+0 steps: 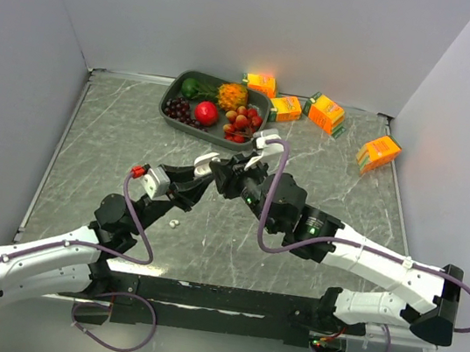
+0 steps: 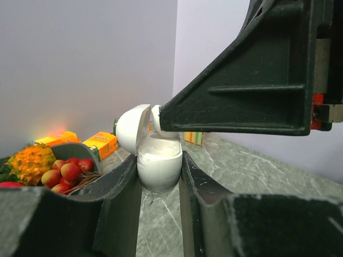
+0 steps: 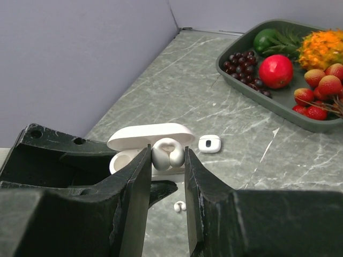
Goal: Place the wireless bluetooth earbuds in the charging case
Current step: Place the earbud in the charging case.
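Observation:
My left gripper (image 2: 159, 163) is shut on the base of an open white charging case (image 2: 158, 166), whose lid (image 2: 131, 128) is tipped back to the left. My right gripper (image 3: 167, 156) is shut on a rounded white earbud (image 3: 168, 153) and holds it just over the open case (image 3: 144, 136). In the top view both grippers meet mid-table: left (image 1: 209, 170), right (image 1: 231, 175). Another small earbud (image 3: 179, 206) lies on the table below; it also shows in the top view (image 1: 174, 222). A second, closed white case (image 3: 209, 143) lies on the table beyond. Other earbuds are out of view.
A dark tray (image 1: 173, 93) of fruit stands at the back centre-left. Several orange cartons (image 1: 326, 113) lie along the back and right (image 1: 377, 153). Grey walls enclose the marble table (image 1: 98, 147) on three sides.

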